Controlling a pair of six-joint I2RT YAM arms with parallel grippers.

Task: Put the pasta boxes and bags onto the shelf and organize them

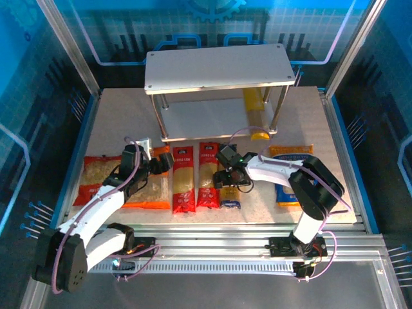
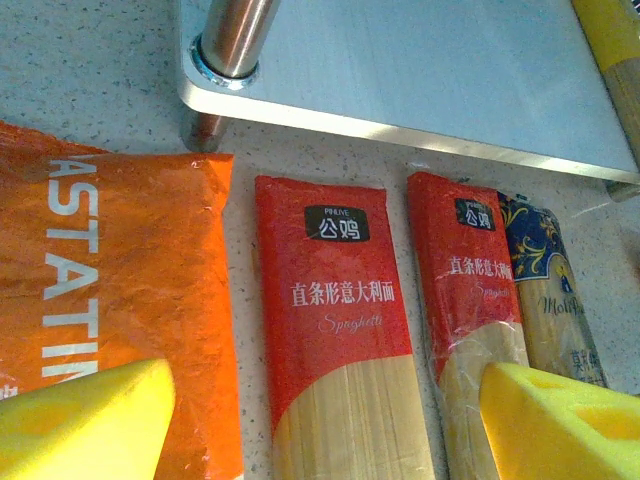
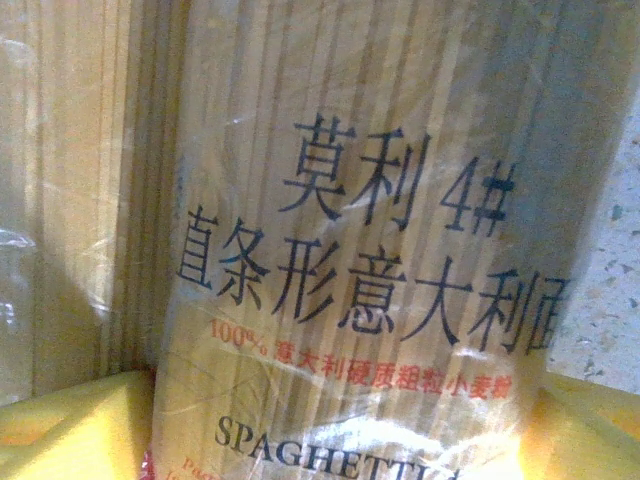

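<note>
Right gripper (image 3: 330, 440) stands wide, pads straddling the dark blue pack (image 3: 350, 250) flat on the table (image 1: 116, 122). An off-centre grip may let it sag or drag the adjacent red pack (image 2: 340, 330). Left gripper (image 2: 320, 430) hangs wide above the orange bag. Legible: "SPAGHETTI", "100%"; red pack "PINLIVE", "Spaghetti". Yellow pack (image 1: 254, 112) lies on the shelf (image 1: 219, 67), lower board.

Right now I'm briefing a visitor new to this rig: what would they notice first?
The bright row on the table: an orange bag and two red spaghetti packs side by side before the shelf. Then the yellow pack alone on its lower tier, and the right gripper low over the dark blue pack.
</note>
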